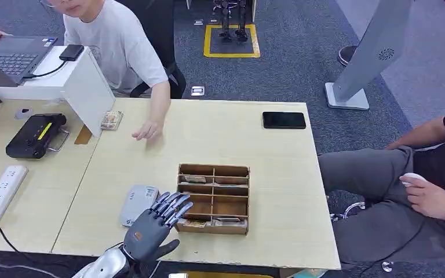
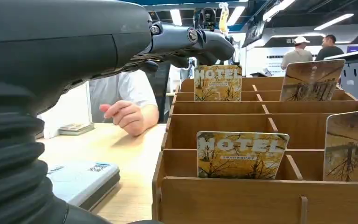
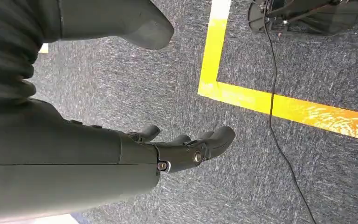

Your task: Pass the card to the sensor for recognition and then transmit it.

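From the left wrist we read HOTEL on a card (image 2: 241, 155) standing in the wooden organizer (image 1: 213, 198) near the worktop's front edge; our left hand (image 1: 153, 223), fingers spread and empty, hovers beside it, over the sensor (image 1: 138, 204). Our right hand (image 3: 182, 149) hangs open above the floor.

Empty right hand (image 3: 177, 149) hangs over grey carpet (image 3: 121, 84) with yellow tape (image 3: 279, 105).

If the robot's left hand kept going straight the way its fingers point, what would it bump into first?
Probably the wooden card box. The left hand hovers open with its fingers toward the box's near left corner, so it may touch the wall or a hotel card first.
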{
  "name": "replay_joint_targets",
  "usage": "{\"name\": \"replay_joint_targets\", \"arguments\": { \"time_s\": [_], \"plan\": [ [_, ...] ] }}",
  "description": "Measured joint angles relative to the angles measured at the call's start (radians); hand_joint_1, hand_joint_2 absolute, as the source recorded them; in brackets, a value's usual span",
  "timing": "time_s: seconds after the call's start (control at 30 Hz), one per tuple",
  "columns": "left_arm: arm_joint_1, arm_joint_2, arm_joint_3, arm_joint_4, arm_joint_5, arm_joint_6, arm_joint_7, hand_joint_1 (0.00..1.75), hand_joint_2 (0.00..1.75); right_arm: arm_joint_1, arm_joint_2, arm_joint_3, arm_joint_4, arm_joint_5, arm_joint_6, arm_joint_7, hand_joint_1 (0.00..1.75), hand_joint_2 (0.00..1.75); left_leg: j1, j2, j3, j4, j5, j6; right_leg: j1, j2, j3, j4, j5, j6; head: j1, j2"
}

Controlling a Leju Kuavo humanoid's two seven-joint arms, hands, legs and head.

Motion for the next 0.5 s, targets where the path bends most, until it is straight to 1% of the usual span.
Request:
{"name": "replay_joint_targets", "arguments": {
  "time_s": [0.5],
  "plan": [
    [-0.001,-0.01,-0.018,-0.001,0.018,-0.023,-0.014,0.0,1.75,-0.001,0.001,0.0,0.0,0.003,-0.002,0.003,0.0,1.75,0.0,0.0,0.0,0.0,0.0,0.0,0.0,0.0,0.0,0.0,0.0,0.0,0.0,0.0]
  ]
}}
